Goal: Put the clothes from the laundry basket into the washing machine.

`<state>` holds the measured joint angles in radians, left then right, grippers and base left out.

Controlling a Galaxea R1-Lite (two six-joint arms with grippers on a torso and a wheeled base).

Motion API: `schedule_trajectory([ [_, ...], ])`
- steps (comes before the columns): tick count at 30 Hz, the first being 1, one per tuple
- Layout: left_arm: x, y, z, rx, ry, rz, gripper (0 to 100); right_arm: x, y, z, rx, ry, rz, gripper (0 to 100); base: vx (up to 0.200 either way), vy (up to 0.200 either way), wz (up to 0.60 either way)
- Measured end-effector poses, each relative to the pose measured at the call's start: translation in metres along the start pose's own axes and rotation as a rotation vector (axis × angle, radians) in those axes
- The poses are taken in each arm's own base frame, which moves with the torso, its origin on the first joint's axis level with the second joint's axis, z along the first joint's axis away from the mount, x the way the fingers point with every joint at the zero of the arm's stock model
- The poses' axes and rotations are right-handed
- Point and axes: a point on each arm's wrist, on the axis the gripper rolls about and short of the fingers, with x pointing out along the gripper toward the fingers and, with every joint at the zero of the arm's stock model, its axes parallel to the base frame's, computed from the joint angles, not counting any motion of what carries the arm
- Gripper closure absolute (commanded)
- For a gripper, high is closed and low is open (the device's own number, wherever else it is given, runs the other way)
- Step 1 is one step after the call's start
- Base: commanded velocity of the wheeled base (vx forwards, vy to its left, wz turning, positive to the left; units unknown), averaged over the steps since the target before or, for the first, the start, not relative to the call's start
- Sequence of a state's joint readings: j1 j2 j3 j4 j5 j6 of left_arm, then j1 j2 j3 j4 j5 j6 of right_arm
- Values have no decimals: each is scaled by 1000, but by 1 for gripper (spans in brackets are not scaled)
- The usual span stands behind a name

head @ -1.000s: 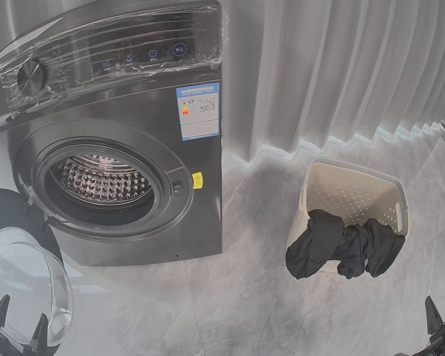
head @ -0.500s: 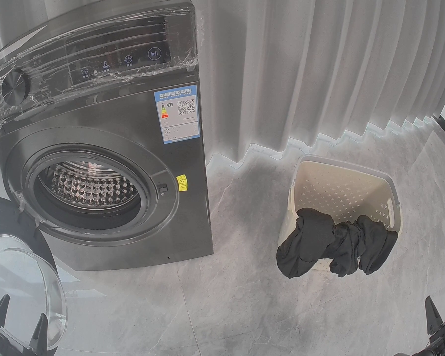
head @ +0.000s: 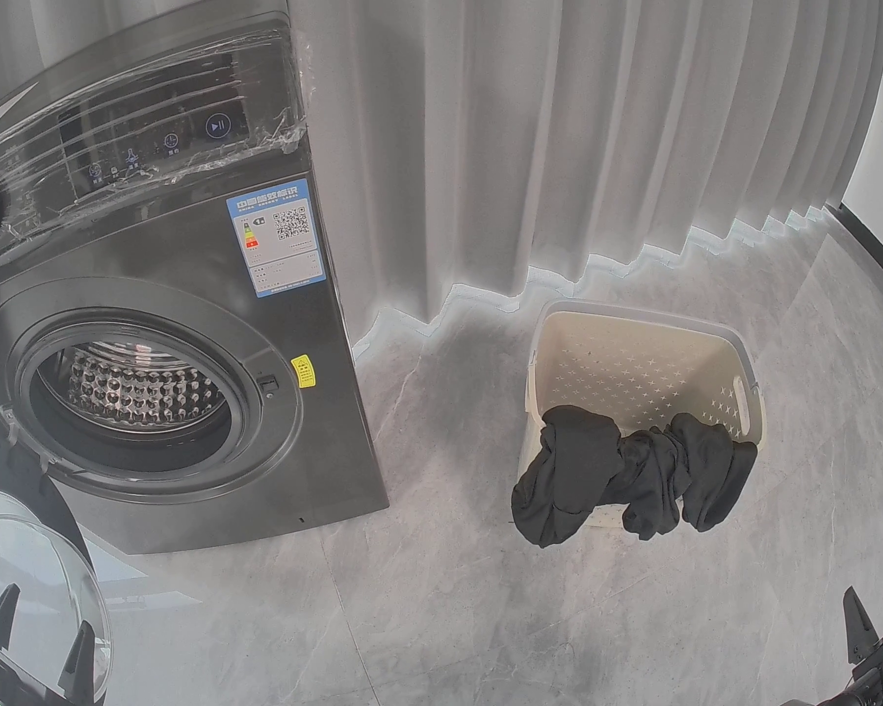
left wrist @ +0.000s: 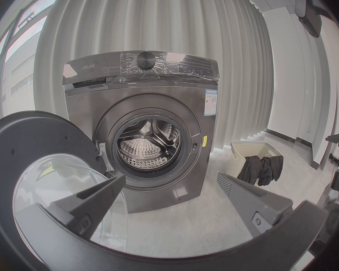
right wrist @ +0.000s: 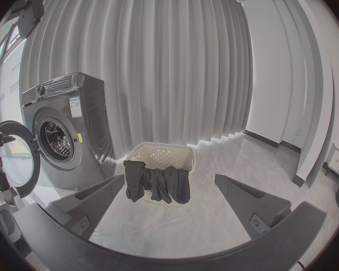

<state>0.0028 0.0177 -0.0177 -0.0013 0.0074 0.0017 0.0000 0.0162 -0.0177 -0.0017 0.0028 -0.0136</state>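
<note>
While both arms are held low at the near edge of the head view, the left gripper (head: 47, 608) stands just before the open door (head: 20, 551) of the washing machine (head: 177, 414). Its two dark pointed fingers are directed forward, away from the robot. They are set wide apart and hold nothing. In the left wrist view this gripper looks straight at the round opening of the machine, where the metal drum (left wrist: 147, 147) shows. The door is swung out on the robot's left side, with its glass bowl turned toward the robot.

The right gripper (head: 878, 579) is low on the other side, well apart from the left one. Its fingers are also spread wide, also with nothing between them. In the right wrist view it is aimed at the laundry basket (head: 648, 318), which lies farther off on the floor.

The clothes (head: 618, 478), a black bundle, hang over the near rim of the cream basket. One part falls down the outside wall and the rest lies across the edge. Neither gripper touches them. The basket stands on the grey floor (head: 441, 600) to the right of the machine, well apart from it and near the foot of the white curtain (head: 559, 120). Clear film covers the control panel (head: 147, 149) of the machine.
</note>
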Motion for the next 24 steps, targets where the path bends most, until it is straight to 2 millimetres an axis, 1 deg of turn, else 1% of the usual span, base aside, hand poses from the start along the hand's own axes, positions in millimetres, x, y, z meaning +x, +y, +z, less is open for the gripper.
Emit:
schedule_trajectory([
  [4,0,0,0,0,0,0,0,0,0,0,0,0,0,0,0,-200,0],
  [13,0,0,0,0,0,0,0,0,0,0,0,0,0,0,0,0,0],
  [22,0,0,0,0,0,0,0,0,0,0,0,0,0,0,200,0,0],
  [24,0,0,0,-1,0,0,0,0,0,0,0,0,0,0,0,0,0],
])
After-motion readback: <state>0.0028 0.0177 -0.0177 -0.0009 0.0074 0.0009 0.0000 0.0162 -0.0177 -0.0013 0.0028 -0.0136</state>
